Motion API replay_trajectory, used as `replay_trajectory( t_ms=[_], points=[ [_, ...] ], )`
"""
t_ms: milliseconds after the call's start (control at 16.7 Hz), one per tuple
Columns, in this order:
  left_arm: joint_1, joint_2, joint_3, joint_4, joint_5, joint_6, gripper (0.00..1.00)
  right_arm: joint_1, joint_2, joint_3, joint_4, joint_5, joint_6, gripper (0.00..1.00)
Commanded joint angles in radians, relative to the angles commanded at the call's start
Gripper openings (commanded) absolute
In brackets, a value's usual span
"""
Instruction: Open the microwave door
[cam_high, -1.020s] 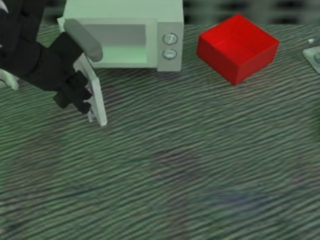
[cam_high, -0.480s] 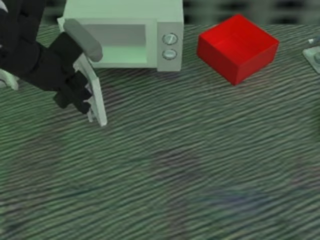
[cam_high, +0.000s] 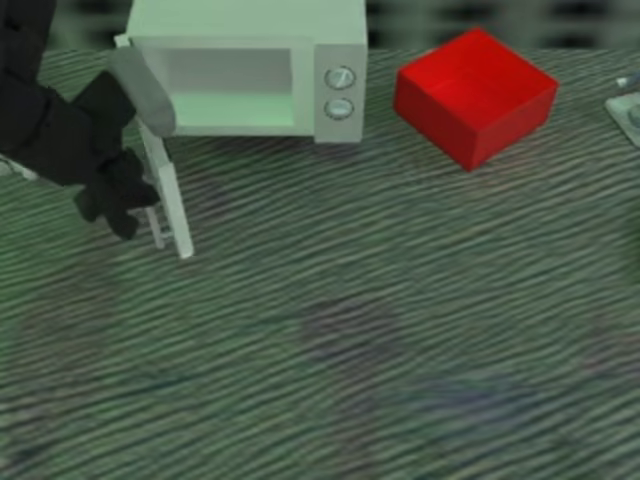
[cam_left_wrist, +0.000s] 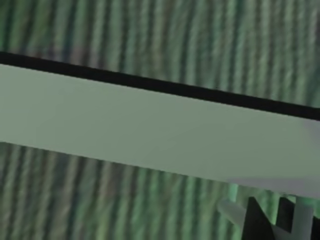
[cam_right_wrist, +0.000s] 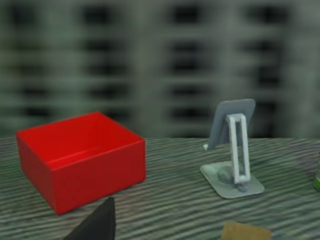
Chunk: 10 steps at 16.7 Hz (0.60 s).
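The microwave (cam_high: 250, 60) stands at the back left, two round knobs on its front. The microwave door (cam_high: 165, 190) is swung out toward the table's front, edge-on from above, leaving the cavity showing. My left gripper (cam_high: 148, 208) is on the door's left side near its free end, shut on the thin bar handle (cam_high: 158, 228). In the left wrist view the door (cam_left_wrist: 150, 130) is a pale band, with dark fingertips (cam_left_wrist: 256, 222) around the handle (cam_left_wrist: 302, 220). Only a dark tip of my right gripper (cam_right_wrist: 100, 222) shows in its wrist view.
A red cube box (cam_high: 475, 95) sits right of the microwave. A grey phone stand (cam_right_wrist: 232, 150) is at the far right edge, also seen as the stand (cam_high: 628, 110) from above. A tan object (cam_right_wrist: 245, 232) lies close to the right wrist camera.
The left gripper has moved left with the handle. The door's free end has swung further left, so the door stands wider open.
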Motion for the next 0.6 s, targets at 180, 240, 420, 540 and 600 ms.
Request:
replay_trajectory(
  t_ms=[180,240,420,540,600],
  points=[
    [0.015,-0.008,0.009,-0.007,0.016,0.034,0.00,0.000,0.000,0.000,0.000,0.000,0.000,1.00],
    [0.015,-0.008,0.009,-0.007,0.016,0.034,0.00,0.000,0.000,0.000,0.000,0.000,0.000,1.00],
    [0.015,-0.008,0.009,-0.007,0.016,0.034,0.00,0.000,0.000,0.000,0.000,0.000,0.000,1.00],
    [0.015,-0.008,0.009,-0.007,0.016,0.034,0.00,0.000,0.000,0.000,0.000,0.000,0.000,1.00],
    [0.015,-0.008,0.009,-0.007,0.016,0.034,0.00,0.000,0.000,0.000,0.000,0.000,0.000,1.00]
  ],
)
